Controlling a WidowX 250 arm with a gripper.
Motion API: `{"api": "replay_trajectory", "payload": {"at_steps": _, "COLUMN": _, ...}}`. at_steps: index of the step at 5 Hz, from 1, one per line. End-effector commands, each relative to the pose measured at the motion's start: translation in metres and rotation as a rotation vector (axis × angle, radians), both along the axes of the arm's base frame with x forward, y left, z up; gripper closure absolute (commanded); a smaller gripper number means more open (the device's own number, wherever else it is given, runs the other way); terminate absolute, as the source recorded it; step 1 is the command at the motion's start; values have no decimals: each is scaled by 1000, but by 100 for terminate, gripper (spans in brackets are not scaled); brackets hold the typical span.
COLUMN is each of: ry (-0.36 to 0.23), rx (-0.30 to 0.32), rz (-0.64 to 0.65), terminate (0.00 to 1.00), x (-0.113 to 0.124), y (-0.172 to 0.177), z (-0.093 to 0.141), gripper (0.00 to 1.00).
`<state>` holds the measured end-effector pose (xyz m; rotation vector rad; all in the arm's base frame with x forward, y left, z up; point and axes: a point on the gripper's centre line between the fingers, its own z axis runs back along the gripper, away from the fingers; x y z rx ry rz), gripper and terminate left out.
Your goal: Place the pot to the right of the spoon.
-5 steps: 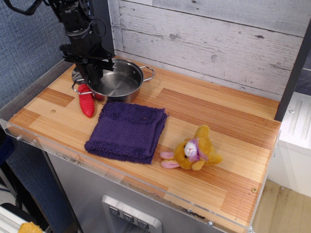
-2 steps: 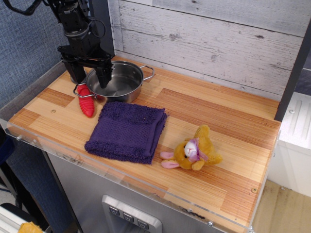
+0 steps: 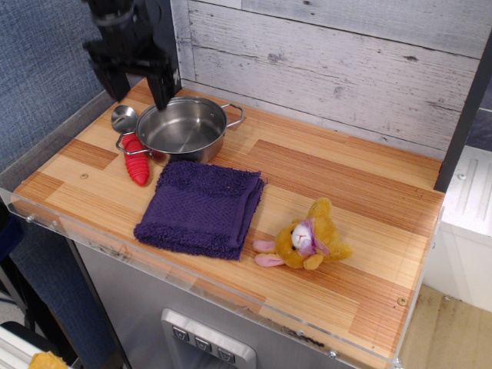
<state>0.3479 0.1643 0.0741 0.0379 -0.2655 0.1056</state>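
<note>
The shiny steel pot [image 3: 184, 128] stands upright on the wooden table at the back left, empty, with wire loop handles at its left and right. The spoon [image 3: 132, 151] lies right beside it on the left, its silver bowl toward the back and its red ribbed handle toward the front; the pot's left handle overlaps it. My gripper [image 3: 138, 86] hangs open and empty above the pot's left rim, clear of it, its two black fingers [image 3: 163, 88] spread apart.
A folded purple cloth [image 3: 201, 206] lies in front of the pot. A small yellow plush toy [image 3: 305, 237] lies to the right of the cloth. A white plank wall stands behind the table [image 3: 330, 177]. A clear plastic lip runs along the front edge.
My gripper opened off the pot's left rim and rose straight up. The pot stays down beside the spoon.
</note>
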Motion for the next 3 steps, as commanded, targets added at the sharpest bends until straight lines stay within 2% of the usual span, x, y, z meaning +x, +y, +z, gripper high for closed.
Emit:
{"api": "replay_trajectory", "payload": {"at_steps": 1, "ry": -128, "rx": 30, "rz": -66, "terminate": 0, "x": -16, "y": -32, "z": 65, "gripper": 0}}
{"api": "replay_trajectory", "payload": {"at_steps": 2, "ry": -160, "rx": 33, "rz": -86, "terminate": 0, "x": -29, "y": -46, "z": 86, "gripper": 0}}
{"api": "replay_trajectory", "payload": {"at_steps": 3, "ry": -187, "rx": 42, "rz": -97, "terminate": 100, "x": -37, "y": -55, "z": 103, "gripper": 0}}
